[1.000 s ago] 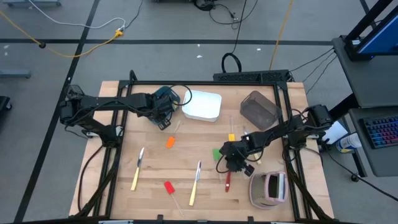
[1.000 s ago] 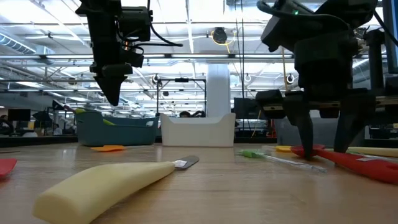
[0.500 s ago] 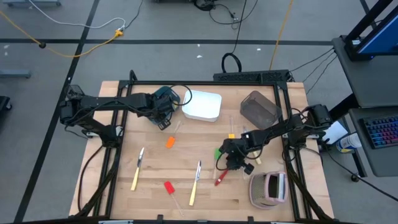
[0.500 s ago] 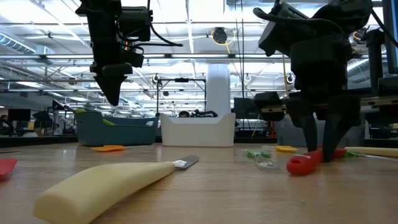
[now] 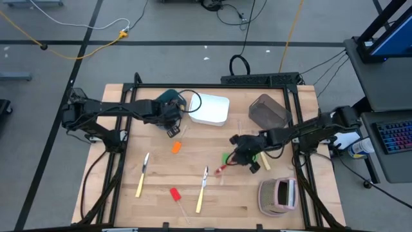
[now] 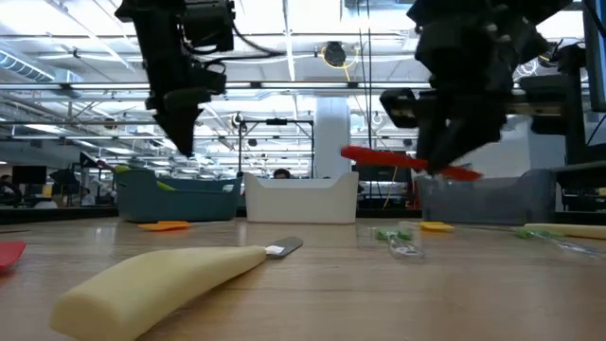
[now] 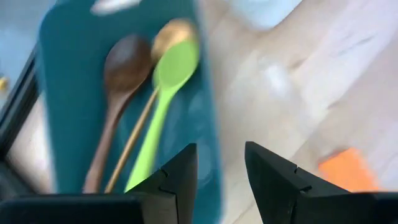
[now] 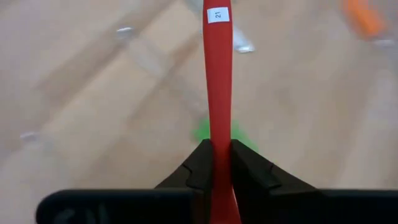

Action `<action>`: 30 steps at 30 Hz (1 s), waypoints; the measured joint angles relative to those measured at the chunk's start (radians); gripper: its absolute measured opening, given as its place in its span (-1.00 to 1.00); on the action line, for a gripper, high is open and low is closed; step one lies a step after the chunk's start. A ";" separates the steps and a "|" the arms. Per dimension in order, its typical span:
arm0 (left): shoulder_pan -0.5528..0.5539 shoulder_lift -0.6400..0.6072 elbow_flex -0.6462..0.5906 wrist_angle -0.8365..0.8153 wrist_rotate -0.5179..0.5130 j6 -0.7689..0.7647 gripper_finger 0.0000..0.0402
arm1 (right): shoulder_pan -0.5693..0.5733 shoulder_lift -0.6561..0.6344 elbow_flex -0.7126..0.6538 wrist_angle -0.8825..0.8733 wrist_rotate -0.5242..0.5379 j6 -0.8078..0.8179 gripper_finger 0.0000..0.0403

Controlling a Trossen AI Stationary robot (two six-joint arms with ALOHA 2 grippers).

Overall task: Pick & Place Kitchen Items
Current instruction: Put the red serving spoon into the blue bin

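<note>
Right pincer (image 8: 216, 163): clamped on a red spoon (image 8: 217, 81), gripping the slim handle between both fingers; raised clear of the bench (image 5: 161, 193), right of centre.
Red spoon: in the low view (image 6: 407, 163) it hangs level in the air, in front of the grey bin (image 5: 268, 111); a small white label sits on the handle.
Left pincer (image 7: 221, 180): fingers part-way apart, nothing between them; hovering over the near edge of the teal bin (image 7: 68, 81), beside the white bin (image 5: 210, 109).
Teal bin contents: a wooden spoon (image 7: 115, 93), a brass spoon (image 7: 155, 81) and a green spoon (image 7: 163, 93), side by side.
On the bench: three pale-handled knives (image 5: 142, 174) (image 5: 201, 189), an orange spatula (image 5: 176, 147), a red spatula (image 5: 174, 194), a green spatula (image 5: 224, 158) just beside the right pincer.
Front right corner: a pink-grey striped object (image 5: 279, 196).
</note>
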 joint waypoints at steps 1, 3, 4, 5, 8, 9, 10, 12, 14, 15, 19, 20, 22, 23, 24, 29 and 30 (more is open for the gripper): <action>-0.009 0.000 0.000 0.033 0.014 0.017 -0.30 | -0.005 -0.006 0.000 0.014 0.039 0.003 -0.83; -0.028 0.000 0.000 0.109 0.042 0.063 -0.30 | -0.018 -0.007 0.002 0.035 0.111 0.007 -0.83; -0.039 0.000 0.000 0.152 0.054 0.088 -0.30 | -0.026 -0.005 0.002 0.042 0.146 0.008 -0.84; -0.050 0.000 0.000 0.196 0.065 0.115 -0.30 | -0.034 0.000 0.002 0.055 0.181 0.008 -0.85; -0.082 0.000 0.000 0.332 0.105 0.201 -0.30 | -0.065 0.017 0.002 0.111 0.228 0.034 -0.86; -0.093 0.000 0.000 0.378 0.111 0.226 -0.30 | -0.077 0.025 0.002 0.136 0.234 0.057 -0.86; -0.104 0.000 0.000 0.422 0.117 0.246 -0.30 | -0.090 0.031 0.002 0.155 0.233 0.085 -0.85; -0.124 0.000 0.000 0.502 0.132 0.281 -0.30 | -0.117 0.033 0.002 0.194 0.236 0.162 -0.82; -0.141 0.000 0.000 0.561 0.138 0.304 -0.30 | -0.141 0.031 0.002 0.243 0.239 0.237 -0.81; -0.150 0.001 0.000 0.584 0.138 0.312 -0.30 | -0.151 0.031 0.002 0.264 0.239 0.272 -0.82; -0.175 0.021 0.000 0.650 0.138 0.357 -0.30 | -0.181 0.032 0.002 0.361 0.231 0.349 -0.86; -0.180 0.030 0.000 0.666 0.138 0.370 -0.30 | -0.185 0.031 0.002 0.383 0.232 0.350 -0.86; -0.188 0.050 0.001 0.701 0.138 0.405 -0.30 | -0.188 0.031 0.002 0.411 0.233 0.350 -0.85; -0.192 0.058 0.001 0.703 0.137 0.424 -0.30 | -0.187 0.031 0.002 0.418 0.232 0.351 -0.84; -0.195 0.070 0.001 0.709 0.137 0.444 -0.30 | -0.187 0.031 0.002 0.421 0.230 0.351 -0.83; -0.199 0.098 0.001 0.734 0.126 0.552 -0.30 | -0.185 0.031 0.002 0.415 0.228 0.373 -0.84; -0.198 0.105 0.002 0.744 0.126 0.561 -0.30 | -0.185 0.031 0.002 0.414 0.228 0.373 -0.84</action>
